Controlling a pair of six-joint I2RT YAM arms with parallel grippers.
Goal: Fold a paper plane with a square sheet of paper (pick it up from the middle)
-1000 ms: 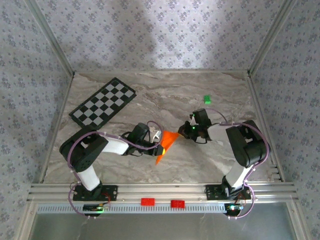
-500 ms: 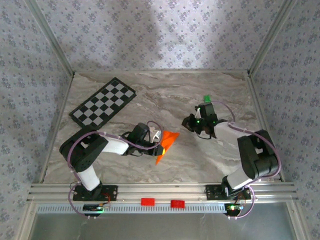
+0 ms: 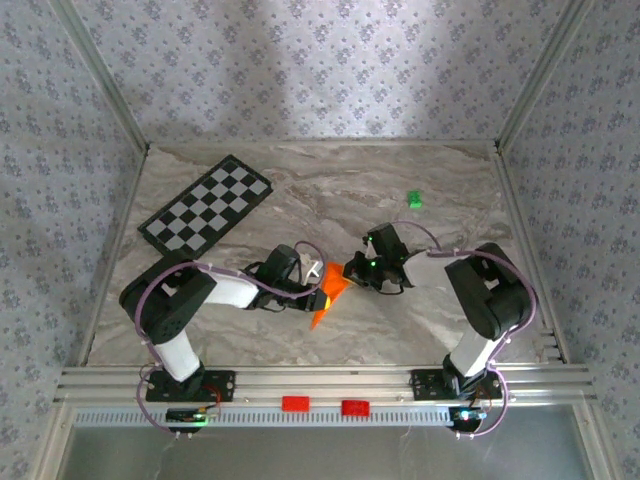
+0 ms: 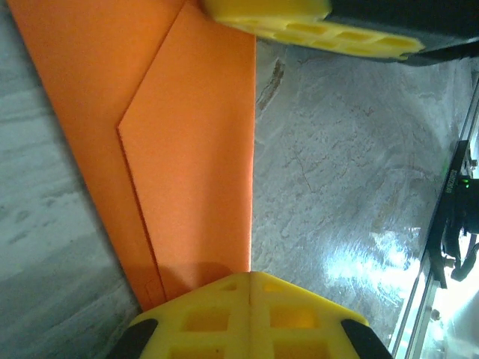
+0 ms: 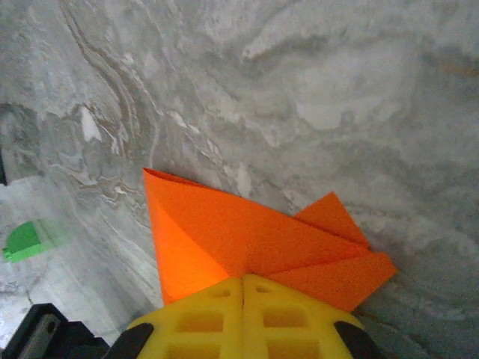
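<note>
Standing over the marble table (image 3: 300, 190), I see a black-and-white checkered board (image 3: 205, 207) lying askew at about ten o'clock, well apart from everything else. The left arm reaches in from nine o'clock, and the left gripper (image 3: 322, 298) has its yellow fingers pressed tight together, the tip resting on the near left edge of the orange paper (image 3: 337, 281). The left wrist camera shows that gripper (image 4: 251, 275) with its closed seam lined up on the paper's straight right edge. Whether any paper is caught in the seam I cannot tell. There the orange paper (image 4: 187, 149) lies flat on the marble with one angled flap folded over the layer beneath, and a yellow finger (image 4: 299, 22) of the other arm sits over its far end at twelve o'clock. Seen from above, the paper lies near the middle of the table between the two grippers, a narrow wedge with its point toward seven o'clock and its wide end toward one o'clock. The right gripper (image 3: 352, 272) comes in from three o'clock to that wide end, fingers likewise pressed together. Its own camera shows the right gripper (image 5: 243, 280) set down on the orange paper (image 5: 224, 232), where overlapping folded layers fan out toward twelve and three o'clock. A small green block (image 3: 414, 200) sits alone at about two o'clock from the paper, well apart; it shows as a green blur (image 5: 22, 241) at nine o'clock in the right wrist view.
</note>
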